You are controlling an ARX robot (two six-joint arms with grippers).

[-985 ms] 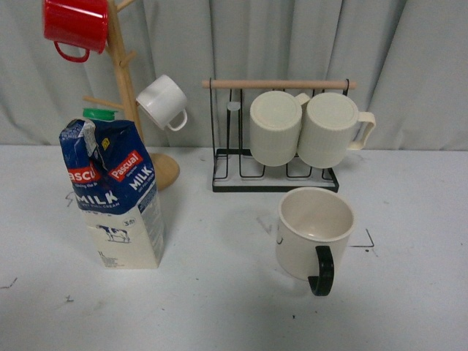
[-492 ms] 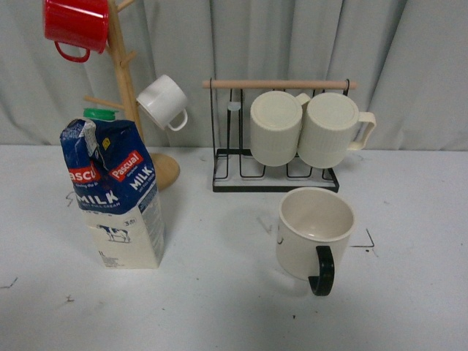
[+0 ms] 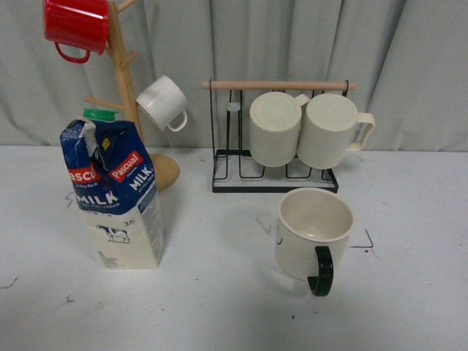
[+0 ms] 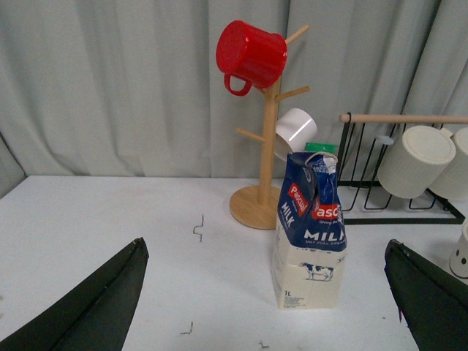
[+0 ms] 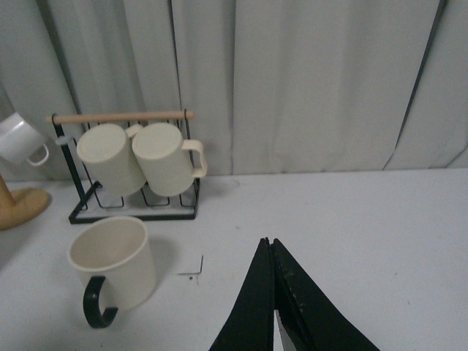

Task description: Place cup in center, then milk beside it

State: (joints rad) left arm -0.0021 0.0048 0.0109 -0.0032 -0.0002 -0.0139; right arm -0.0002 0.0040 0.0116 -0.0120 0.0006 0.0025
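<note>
The cup (image 3: 314,235), a wide cream mug with a curled black handle, stands upright on the white table right of the middle, handle toward me. It sits on the center patch, whose black corner mark (image 3: 367,240) shows at its right. The milk (image 3: 115,194) stands upright at the left. Neither gripper shows in the front view. My left gripper (image 4: 265,245) is open and empty, with the milk (image 4: 311,223) ahead between its fingers (image 4: 102,300). My right gripper (image 5: 268,241) is shut and empty, right of the cup (image 5: 113,263).
A wooden mug tree (image 3: 124,88) holds a red mug (image 3: 75,25) and a small white mug (image 3: 162,102) at the back left. A black wire rack (image 3: 274,179) with two ribbed cream mugs (image 3: 303,128) stands behind the cup. A grey curtain closes the back.
</note>
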